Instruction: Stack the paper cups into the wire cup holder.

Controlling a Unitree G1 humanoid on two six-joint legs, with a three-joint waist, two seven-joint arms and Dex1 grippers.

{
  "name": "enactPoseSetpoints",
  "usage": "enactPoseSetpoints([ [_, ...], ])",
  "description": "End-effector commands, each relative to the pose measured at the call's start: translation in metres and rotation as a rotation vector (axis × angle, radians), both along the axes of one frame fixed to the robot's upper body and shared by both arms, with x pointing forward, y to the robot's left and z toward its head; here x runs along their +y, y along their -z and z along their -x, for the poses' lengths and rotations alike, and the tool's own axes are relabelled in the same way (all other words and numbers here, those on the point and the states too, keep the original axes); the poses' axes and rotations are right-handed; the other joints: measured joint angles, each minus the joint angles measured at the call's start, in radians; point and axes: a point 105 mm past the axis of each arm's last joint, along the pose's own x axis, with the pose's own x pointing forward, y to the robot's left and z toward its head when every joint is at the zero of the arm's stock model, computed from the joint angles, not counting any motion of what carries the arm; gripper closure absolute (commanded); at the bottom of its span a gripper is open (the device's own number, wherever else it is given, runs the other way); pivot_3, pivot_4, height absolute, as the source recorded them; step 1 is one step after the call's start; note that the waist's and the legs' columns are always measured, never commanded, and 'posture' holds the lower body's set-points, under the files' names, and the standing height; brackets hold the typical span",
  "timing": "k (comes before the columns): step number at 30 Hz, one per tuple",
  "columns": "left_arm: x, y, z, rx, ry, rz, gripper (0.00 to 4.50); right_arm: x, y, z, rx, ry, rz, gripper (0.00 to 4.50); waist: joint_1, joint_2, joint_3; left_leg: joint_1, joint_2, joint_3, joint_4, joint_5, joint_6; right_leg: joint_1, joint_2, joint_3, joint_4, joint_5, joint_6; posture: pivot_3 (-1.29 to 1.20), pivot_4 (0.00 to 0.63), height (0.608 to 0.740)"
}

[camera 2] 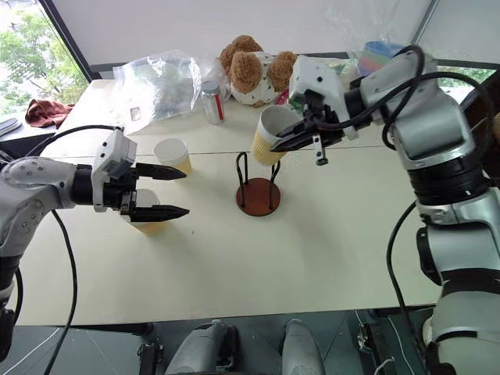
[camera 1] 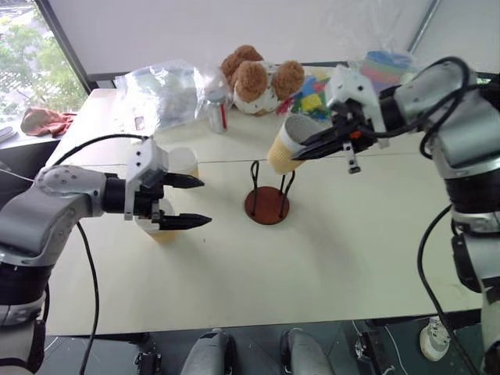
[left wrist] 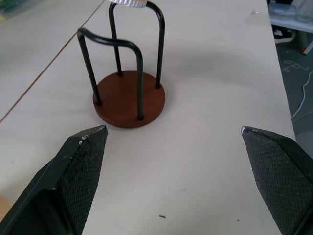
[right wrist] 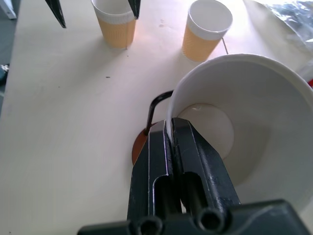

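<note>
Paper cup (camera 1: 287,145) — tilted, mouth toward camera

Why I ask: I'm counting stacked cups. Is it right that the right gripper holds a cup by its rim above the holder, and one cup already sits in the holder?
Not quite. The right gripper does pinch a cup by its rim above the holder, but the left wrist view shows the holder empty. The other two cups stand on the table.
</note>
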Motion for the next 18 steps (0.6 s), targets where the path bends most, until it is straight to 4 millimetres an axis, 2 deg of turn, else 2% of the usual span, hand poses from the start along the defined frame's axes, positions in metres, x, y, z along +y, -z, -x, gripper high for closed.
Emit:
enactPoseSetpoints([
  [1,0.007,-0.014,0.0,-0.072,-0.027,-0.002,0.0,0.004,-0.003,-0.003,-0.021,-0.022,-0.01,4.47,-0.002,0.0,0.0,0.0,0.0,0.0,0.0,0.0,0.0,0.0,0.0,0.0,0.0,0.0,0.0,0.0,0.15,0.74],
  [8,0.005,-0.012,0.0,-0.073,-0.032,0.003,0.0,0.011,0.012,-0.007,0.023,-0.067,0.032,4.47,-0.004,0.0,0.0,0.0,0.0,0.0,-0.001,0.0,0.0,-0.001,0.0,0.0,0.0,0.0,0.0,0.0,0.15,0.74],
  [14,0.001,-0.008,-0.001,-0.071,-0.028,0.012,0.0,0.025,0.016,-0.011,0.03,-0.102,0.077,4.47,-0.005,0.0,0.0,0.0,0.0,0.001,0.0,0.0,-0.001,-0.001,0.0,0.0,0.001,0.0,0.0,0.0,0.15,0.74],
  [17,0.001,-0.008,0.0,-0.072,-0.026,0.012,0.0,0.028,0.019,-0.012,0.029,-0.116,0.1,3.67,-0.005,0.0,0.0,0.0,0.0,0.001,-0.001,0.001,-0.001,-0.002,0.0,0.0,0.003,0.0,0.0,0.0,0.15,0.74],
  [18,0.001,-0.008,0.0,-0.074,-0.026,0.012,0.0,0.028,0.018,-0.013,0.023,-0.113,0.099,3.17,-0.004,0.0,0.0,0.0,0.0,0.001,-0.001,0.001,-0.001,-0.002,0.0,0.0,0.004,0.0,0.0,0.0,0.15,0.74],
])
